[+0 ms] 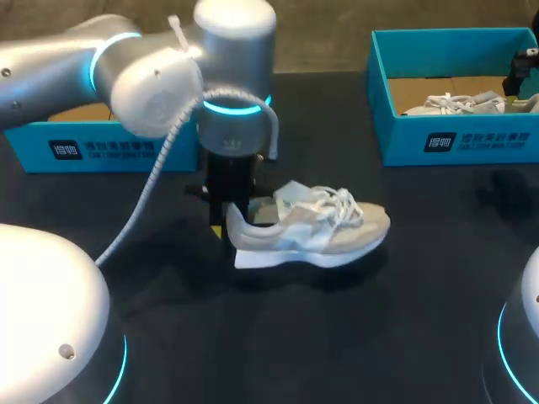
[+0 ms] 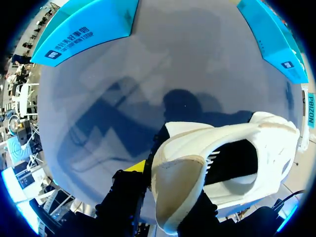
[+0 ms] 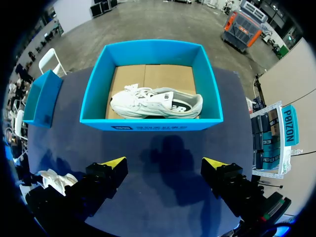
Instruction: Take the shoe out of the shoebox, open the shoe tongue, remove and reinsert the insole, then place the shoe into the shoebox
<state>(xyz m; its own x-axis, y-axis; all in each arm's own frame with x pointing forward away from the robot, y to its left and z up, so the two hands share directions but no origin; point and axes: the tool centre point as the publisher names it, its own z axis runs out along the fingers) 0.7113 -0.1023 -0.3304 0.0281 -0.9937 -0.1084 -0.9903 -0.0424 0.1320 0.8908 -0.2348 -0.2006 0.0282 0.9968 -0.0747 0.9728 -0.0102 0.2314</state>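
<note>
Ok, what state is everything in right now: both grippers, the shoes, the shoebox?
white and beige lace-up sneaker: upright in the air above the black table, out of the box, laced.
left gripper: shut on that sneaker's heel.
right gripper: open, empty.
blue cardboard shoebox: lidless, a second white sneaker on its side inside.

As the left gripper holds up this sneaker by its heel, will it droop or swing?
Likely light, judging by the soft-looking upper of the sneaker. Its thick sole should keep it fairly straight, but the toe may dip, as the left gripper holds only the heel. The loose laces would probably dangle.
</note>
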